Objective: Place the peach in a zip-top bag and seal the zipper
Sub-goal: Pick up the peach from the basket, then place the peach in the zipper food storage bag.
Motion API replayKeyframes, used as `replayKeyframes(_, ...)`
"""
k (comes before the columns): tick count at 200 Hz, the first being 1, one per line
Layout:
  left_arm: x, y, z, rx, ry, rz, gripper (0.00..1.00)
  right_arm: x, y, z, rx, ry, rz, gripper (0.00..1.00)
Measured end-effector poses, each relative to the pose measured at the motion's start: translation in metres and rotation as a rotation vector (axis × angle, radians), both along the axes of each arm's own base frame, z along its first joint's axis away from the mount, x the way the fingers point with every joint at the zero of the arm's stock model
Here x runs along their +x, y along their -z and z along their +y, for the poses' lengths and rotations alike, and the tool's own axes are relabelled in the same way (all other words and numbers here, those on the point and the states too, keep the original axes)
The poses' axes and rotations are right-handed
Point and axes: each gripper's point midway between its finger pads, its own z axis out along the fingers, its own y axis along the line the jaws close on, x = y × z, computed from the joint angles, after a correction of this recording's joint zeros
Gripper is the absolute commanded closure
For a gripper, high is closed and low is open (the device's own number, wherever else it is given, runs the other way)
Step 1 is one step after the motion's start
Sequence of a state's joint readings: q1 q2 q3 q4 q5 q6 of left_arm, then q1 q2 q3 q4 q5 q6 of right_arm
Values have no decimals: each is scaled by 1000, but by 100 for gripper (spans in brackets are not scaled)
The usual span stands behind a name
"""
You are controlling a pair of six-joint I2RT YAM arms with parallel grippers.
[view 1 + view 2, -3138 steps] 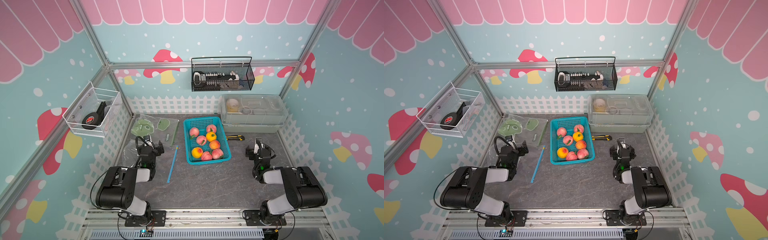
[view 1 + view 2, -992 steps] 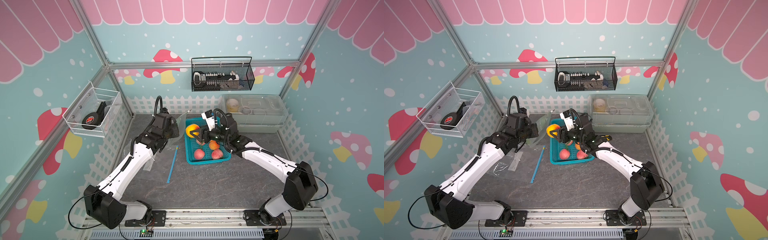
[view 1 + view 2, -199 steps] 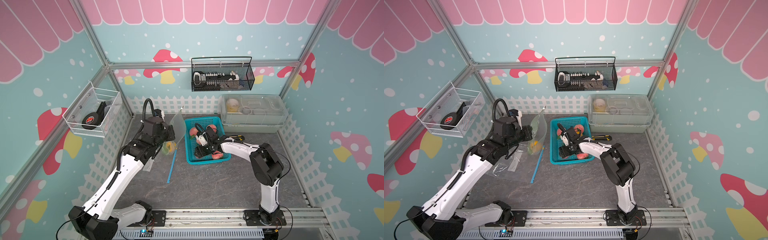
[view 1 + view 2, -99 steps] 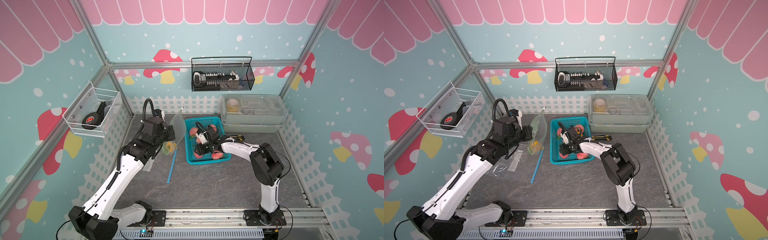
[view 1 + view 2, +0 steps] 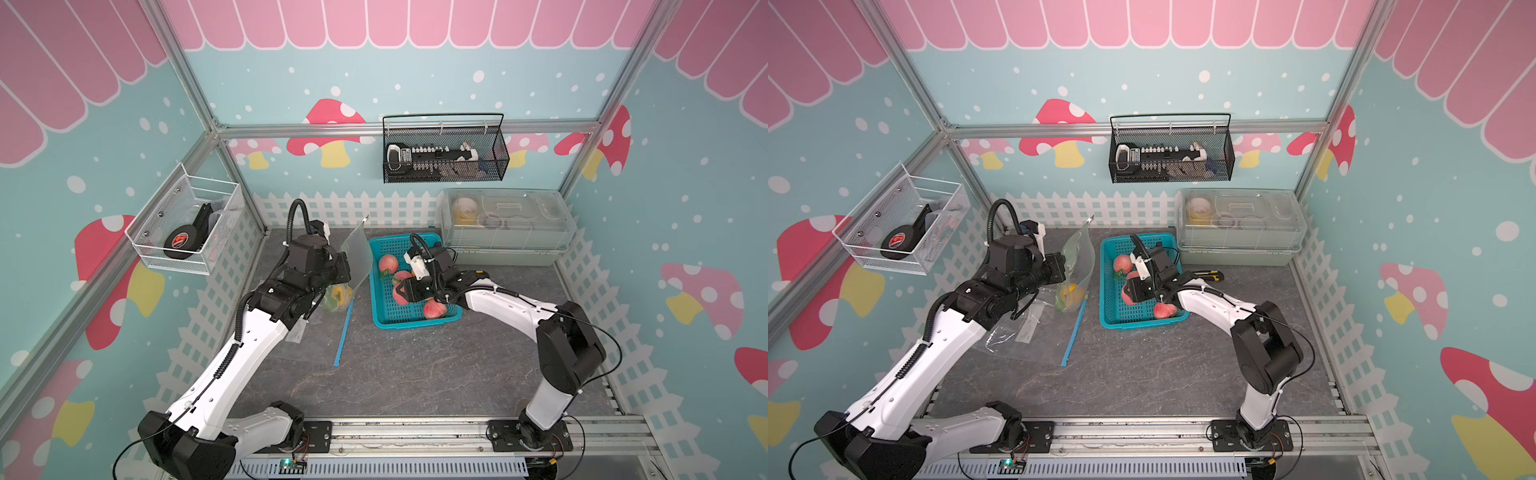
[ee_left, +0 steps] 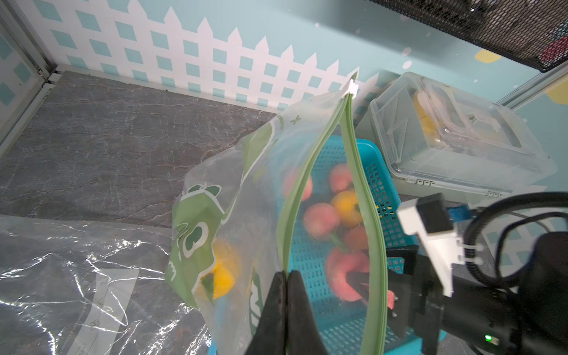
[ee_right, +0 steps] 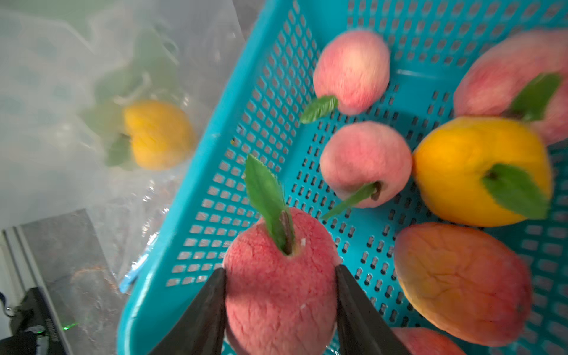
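A yellow peach (image 5: 338, 293) is already bagged; the zip-top bag (image 5: 357, 255), at 9 o'clock of the basket (image 5: 415, 324), is pinched by closed left fingers (image 6: 273, 307). A red peach (image 7: 279, 276) in the basket is gripped between part-open right fingers (image 7: 203, 313); sealing is left

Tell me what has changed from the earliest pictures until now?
Both arms left their rest poses. The left gripper picked up the zip-top bag and holds it upright by its zipper edge. The right gripper put a yellow peach into it, went back to the basket and closed on a red peach. The basket, blue stick and clear box stayed put.
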State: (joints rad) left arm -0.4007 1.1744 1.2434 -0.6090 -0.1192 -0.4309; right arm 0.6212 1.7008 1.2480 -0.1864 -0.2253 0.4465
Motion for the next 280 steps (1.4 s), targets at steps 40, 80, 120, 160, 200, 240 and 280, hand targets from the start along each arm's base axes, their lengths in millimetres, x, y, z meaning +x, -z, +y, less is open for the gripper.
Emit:
replayKeyframes(40,0,0,0,0,1,1,100,-2,-67,-2,124,-10,-125,47)
replayKeyframes(80,0,1,-1,-2,4,2,100,-14,-120,8,253,-82,-208,47)
replayKeyframes(120,-1,1,-2,-8,8,4,100,-25,-171,28,423,-192,-263,47)
replayKeyframes(160,-1,1,-4,-17,16,7,100,-29,-209,46,524,-271,-304,46)
replayKeyframes(200,-2,1,-6,-22,25,10,100,-23,-216,68,534,-301,-301,46)
replayKeyframes(240,-2,1,-8,-31,37,12,100,-13,-196,89,490,-310,-246,46)
replayKeyframes(280,-1,-2,-9,-38,40,3,100,-9,-169,98,400,-293,-199,46)
